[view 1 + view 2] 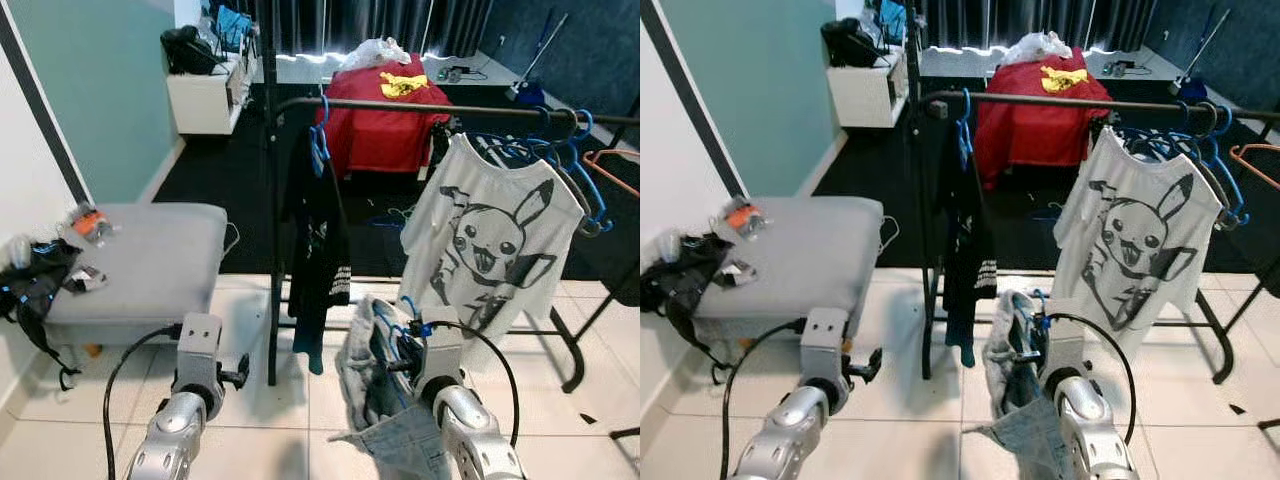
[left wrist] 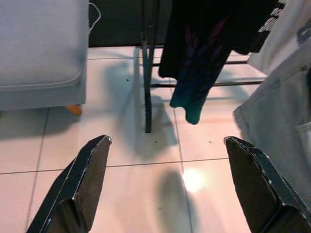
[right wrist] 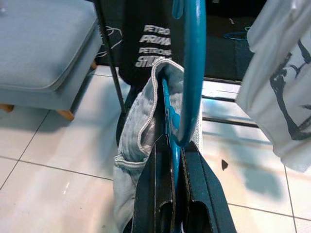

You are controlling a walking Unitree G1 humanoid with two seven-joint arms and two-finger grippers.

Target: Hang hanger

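Looking ahead through the head camera, I see a black metal clothes rail [image 1: 400,107] standing across the white tiled floor [image 2: 146,179], with dark floor beyond it. To my left sits a large grey cushioned bench [image 1: 150,255], with a black bag [image 1: 30,285] slumped at its near end. Behind the rail is a red-draped piece of furniture [image 1: 385,115].

On the rail hang a white T-shirt printed with a black cartoon figure [image 1: 490,240], a black garment with white lettering [image 1: 315,235] on a blue hanger, and a cluster of empty blue hangers [image 1: 565,150] near the right end.

My right gripper [image 3: 173,145] is below the rail, just in front of the white T-shirt. Its two black fingers are pinched together on the blue plastic hanger [image 3: 192,73], which carries a pale grey-blue denim garment [image 3: 141,145]; the hook curves up above the fingers, with the denim draped alongside and down below them.

My left gripper [image 2: 167,160] hovers low over the tiles near the bench, fingers spread wide apart, holding nothing.
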